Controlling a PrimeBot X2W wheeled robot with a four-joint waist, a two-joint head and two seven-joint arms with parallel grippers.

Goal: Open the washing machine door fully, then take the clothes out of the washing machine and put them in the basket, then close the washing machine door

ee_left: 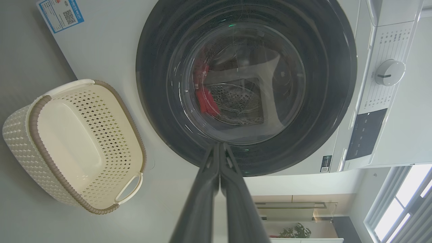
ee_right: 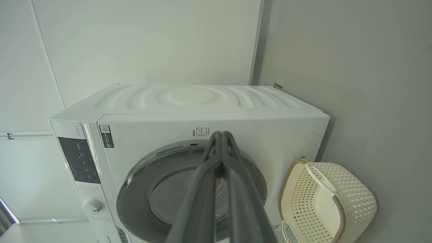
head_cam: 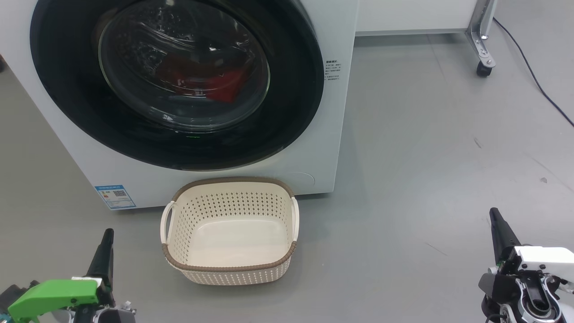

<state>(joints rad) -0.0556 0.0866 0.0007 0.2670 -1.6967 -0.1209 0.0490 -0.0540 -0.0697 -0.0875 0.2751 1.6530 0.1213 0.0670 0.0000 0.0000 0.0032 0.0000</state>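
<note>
The white washing machine [head_cam: 332, 112] [ee_left: 101, 44] [ee_right: 202, 101] stands ahead with its round black-rimmed door [head_cam: 71, 112] [ee_left: 330, 84] [ee_right: 135, 189] shut flat against the front. Red clothes [head_cam: 219, 85] [ee_left: 204, 98] show through the door's glass. The cream basket [head_cam: 228, 264] [ee_left: 20, 141] [ee_right: 354, 202] sits empty on the floor right in front of the machine. My left gripper [head_cam: 107, 233] [ee_left: 219, 145] is shut and holds nothing, low at the left, short of the basket. My right gripper [head_cam: 494, 211] [ee_right: 221, 134] is shut and holds nothing too, far to the right over bare floor.
Grey floor [head_cam: 426, 157] spreads to the right of the machine. A white cabinet on a metal caster leg [head_cam: 483, 49] stands at the back right, with a black cable [head_cam: 533, 76] trailing across the floor. A blue label [head_cam: 115, 196] marks the machine's lower left front.
</note>
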